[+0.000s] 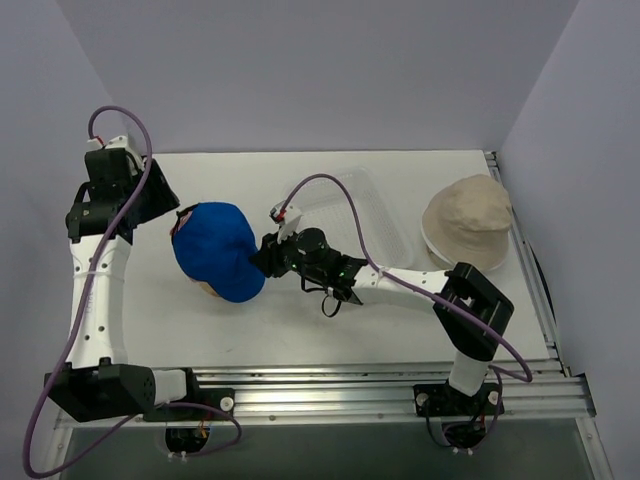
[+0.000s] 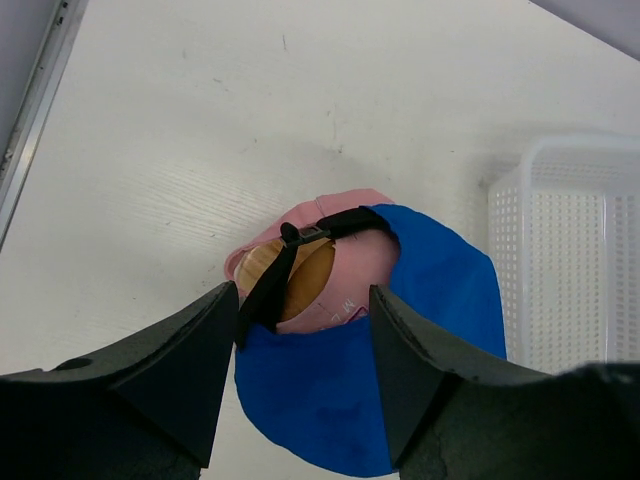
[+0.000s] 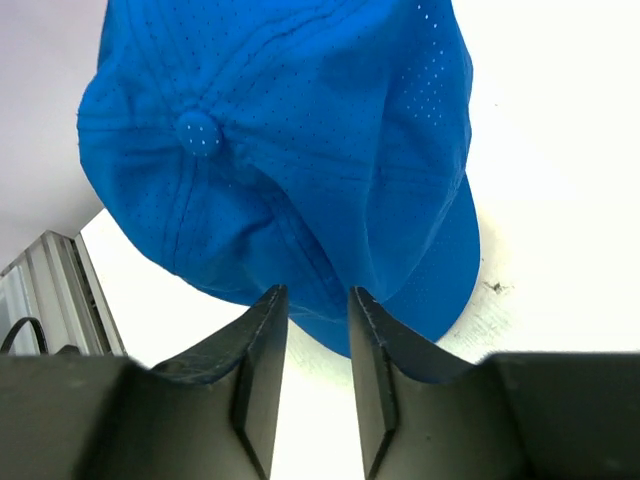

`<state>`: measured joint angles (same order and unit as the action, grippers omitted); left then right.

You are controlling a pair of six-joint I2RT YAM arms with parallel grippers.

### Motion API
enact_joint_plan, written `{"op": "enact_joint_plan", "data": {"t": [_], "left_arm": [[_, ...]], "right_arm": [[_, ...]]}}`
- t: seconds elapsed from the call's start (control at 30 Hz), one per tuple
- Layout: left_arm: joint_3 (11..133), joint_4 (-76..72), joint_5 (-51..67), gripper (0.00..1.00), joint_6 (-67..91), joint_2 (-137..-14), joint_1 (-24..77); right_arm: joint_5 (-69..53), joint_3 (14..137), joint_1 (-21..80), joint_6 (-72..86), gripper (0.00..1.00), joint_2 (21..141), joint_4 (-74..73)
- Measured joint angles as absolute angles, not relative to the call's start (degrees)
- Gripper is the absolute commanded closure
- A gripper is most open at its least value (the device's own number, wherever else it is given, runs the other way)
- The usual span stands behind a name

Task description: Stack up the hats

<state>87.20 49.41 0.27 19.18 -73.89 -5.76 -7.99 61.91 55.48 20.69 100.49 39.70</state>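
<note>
The bright blue cap [image 1: 218, 250] lies over the pink baseball cap [image 2: 345, 265], whose back shows in the left wrist view. My right gripper [image 1: 268, 255] is at the blue cap's right edge, jaws a narrow gap apart; in the right wrist view [image 3: 318, 295] the cap's rim [image 3: 300, 180] reaches between the tips, with no visible pinch. My left gripper [image 1: 172, 212] hovers open at the caps' far left, and in the left wrist view [image 2: 300, 295] it is empty above them. The beige bucket hat [image 1: 467, 220] sits at the far right.
A clear plastic lattice basket [image 1: 355, 212] stands between the caps and the bucket hat; it also shows in the left wrist view [image 2: 570, 260]. A smooth orange-brown dome [image 2: 300, 275] shows through the pink cap's rear opening. A black strap [image 2: 300, 240] crosses that opening.
</note>
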Motion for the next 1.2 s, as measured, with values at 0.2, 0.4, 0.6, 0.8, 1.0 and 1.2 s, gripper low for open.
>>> {"op": "enact_joint_plan", "data": {"t": [0.2,0.4,0.6,0.8,1.0,1.2], "left_arm": [[87.18,48.4,2.59,0.38,19.27,-76.55,-6.11],[85.95,46.63,3.53,0.39,18.55,-79.85,-6.13],[85.54,45.67,3.25,0.41,16.14,-82.3,-6.11],[85.49,44.05,2.57,0.43,14.15,-85.41,-6.13],[85.49,43.62,-0.19,0.45,12.97,-88.71,-6.13],[85.49,43.35,-2.22,0.46,12.69,-88.95,-6.13]], "right_arm": [[-7.64,60.97,55.48,20.58,0.69,97.78,37.82],[-6.17,56.75,55.75,20.8,0.69,93.49,38.87],[-6.0,55.24,56.07,21.02,0.7,94.13,39.11],[-6.22,55.24,56.34,21.08,0.71,97.3,40.99],[-6.37,54.83,56.34,21.52,0.72,101.6,44.01],[-6.37,54.85,56.34,22.41,0.73,106.54,46.87]]}}
